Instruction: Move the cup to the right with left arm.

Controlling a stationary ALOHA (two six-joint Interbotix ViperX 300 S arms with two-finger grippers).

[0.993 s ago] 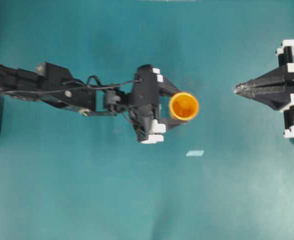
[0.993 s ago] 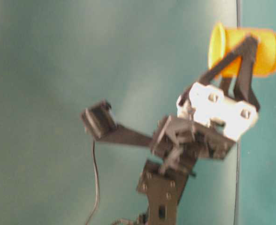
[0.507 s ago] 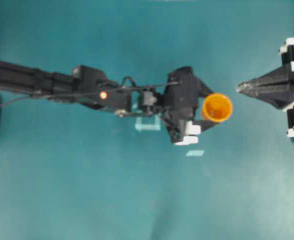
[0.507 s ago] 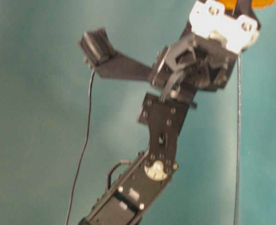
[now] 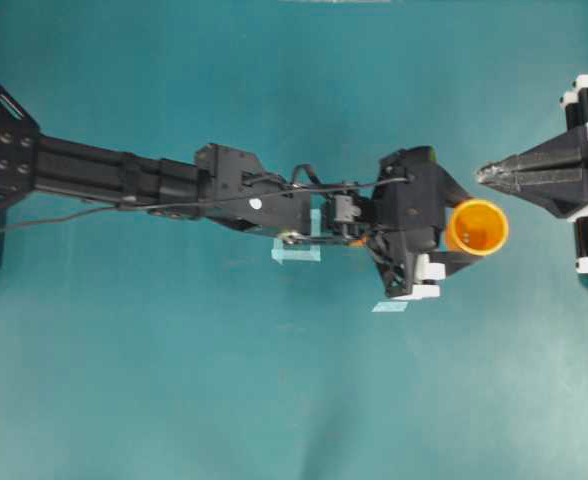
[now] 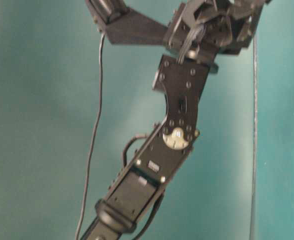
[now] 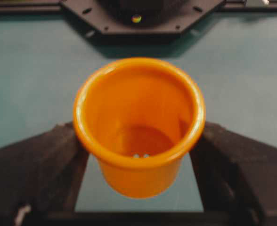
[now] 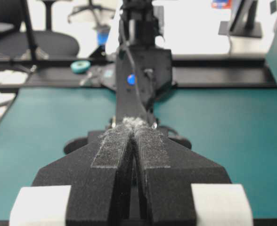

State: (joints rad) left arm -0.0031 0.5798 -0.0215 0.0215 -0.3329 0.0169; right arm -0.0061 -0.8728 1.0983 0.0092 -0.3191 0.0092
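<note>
— While the left arm [image 5: 164, 180] stretches across the teal counter [image 5: 224, 380], where is the cup [image 5: 477, 227]?
— Upright between the left gripper [image 5: 471, 228] fingers [image 7: 32, 174], which clasp its sides, near the right gripper [image 5: 486, 175].
— And that one's fingers [image 8: 111, 155]?
— Pressed together, holding nothing.

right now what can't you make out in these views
- Table-level view: the cup and the left gripper's fingers are cut off by the top edge; only the left arm shows.
- Right wrist view: the right gripper blocks the cup entirely.
- Overhead view: whether the cup touches the table cannot be told from above.
- Left wrist view: the cup hides where the fingers meet its wall, and the left gripper body is cropped.
</note>
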